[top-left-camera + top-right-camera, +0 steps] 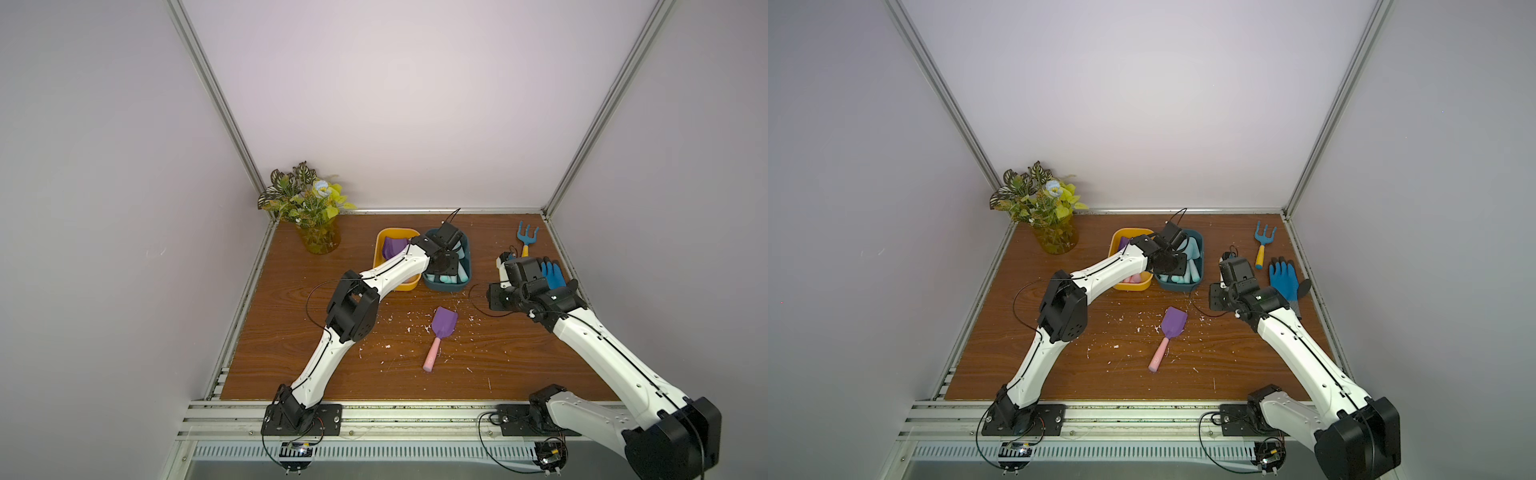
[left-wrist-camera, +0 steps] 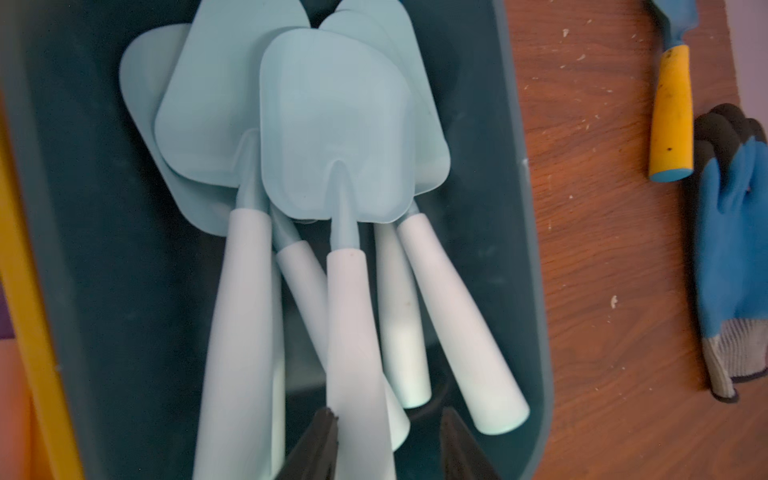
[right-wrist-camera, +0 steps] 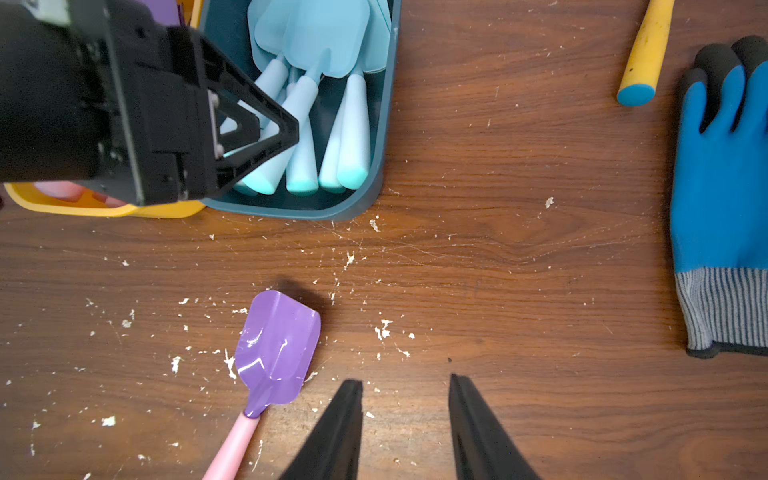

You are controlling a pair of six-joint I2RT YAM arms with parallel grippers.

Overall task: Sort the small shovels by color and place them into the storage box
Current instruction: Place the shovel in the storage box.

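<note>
Several light-blue shovels (image 2: pixel 336 124) lie stacked in the teal storage box (image 2: pixel 511 208), blades toward the back. My left gripper (image 2: pixel 388 419) hangs over their handle ends and is open. One of its fingers (image 2: pixel 328 424) rests against a pale handle; the opposite finger stands clear of it. Beside the teal box is a yellow box (image 1: pixel 380 249) holding purple shovels (image 1: pixel 392 247). One purple shovel with a pink handle (image 3: pixel 276 345) lies loose on the wooden table (image 1: pixel 291 291). My right gripper (image 3: pixel 405 382) hovers open and empty just beside that shovel's blade.
A blue rake with a yellow handle (image 1: pixel 525 237) and a blue work glove (image 1: pixel 552 272) lie at the back right. A potted plant (image 1: pixel 309 208) stands in the back left corner. White crumbs are scattered round the loose shovel. Walls close the table on three sides.
</note>
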